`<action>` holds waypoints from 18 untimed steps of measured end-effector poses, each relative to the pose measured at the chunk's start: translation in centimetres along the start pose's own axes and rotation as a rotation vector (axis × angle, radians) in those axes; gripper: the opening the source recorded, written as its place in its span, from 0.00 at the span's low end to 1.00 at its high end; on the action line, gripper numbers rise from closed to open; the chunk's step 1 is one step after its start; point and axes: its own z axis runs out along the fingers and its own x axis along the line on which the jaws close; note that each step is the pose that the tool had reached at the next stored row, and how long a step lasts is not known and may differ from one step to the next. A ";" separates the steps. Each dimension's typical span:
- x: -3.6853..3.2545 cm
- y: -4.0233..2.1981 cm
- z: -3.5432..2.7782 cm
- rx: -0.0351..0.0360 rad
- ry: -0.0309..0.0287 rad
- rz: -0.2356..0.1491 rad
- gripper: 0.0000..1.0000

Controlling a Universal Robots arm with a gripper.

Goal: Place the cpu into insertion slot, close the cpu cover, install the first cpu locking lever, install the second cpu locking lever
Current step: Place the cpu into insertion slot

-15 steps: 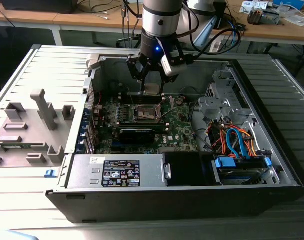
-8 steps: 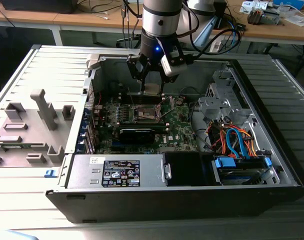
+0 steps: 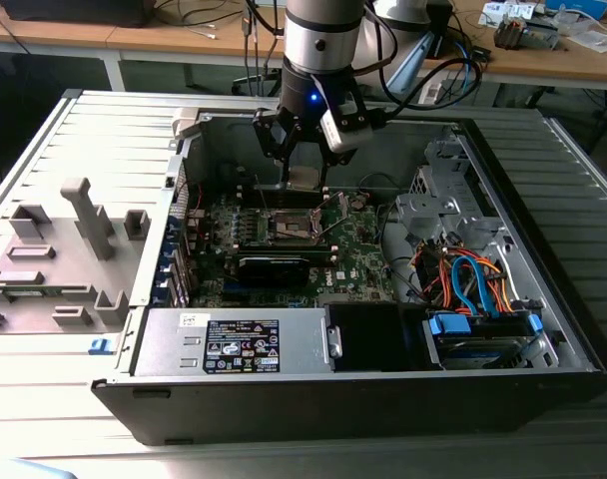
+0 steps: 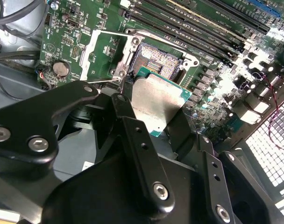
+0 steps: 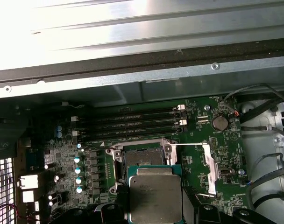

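My gripper (image 3: pixel 303 180) is shut on the cpu (image 3: pixel 303 178), a flat square chip with a silver-grey top, inside the open computer case. In both wrist views the cpu (image 4: pixel 158 105) (image 5: pixel 155 196) hangs level between black fingers (image 4: pixel 128 112), just above the board and slightly off to one side of the insertion slot (image 4: pixel 160 63) (image 5: pixel 142 156). The slot (image 3: pixel 294 228) lies bare, its dark centre showing inside a shiny rim. The cpu cover (image 4: pixel 103 52) (image 5: pixel 208 168), a thin silvery frame, is swung open and stands beside the slot.
Memory slots (image 5: pixel 128 126) run along one side of the socket and a long black card (image 3: pixel 274 267) lies on the other. A power supply (image 3: pixel 239 344), orange and blue cables (image 3: pixel 463 279) and case walls surround the board. A grey fixture (image 3: pixel 74 230) sits outside the case.
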 end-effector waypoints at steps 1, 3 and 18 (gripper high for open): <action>0.00 0.00 0.00 0.0000 -0.0001 0.001 0.55; 0.00 0.00 0.00 0.0000 -0.0002 0.003 0.55; 0.00 0.00 0.01 -0.0003 -0.0010 0.016 0.55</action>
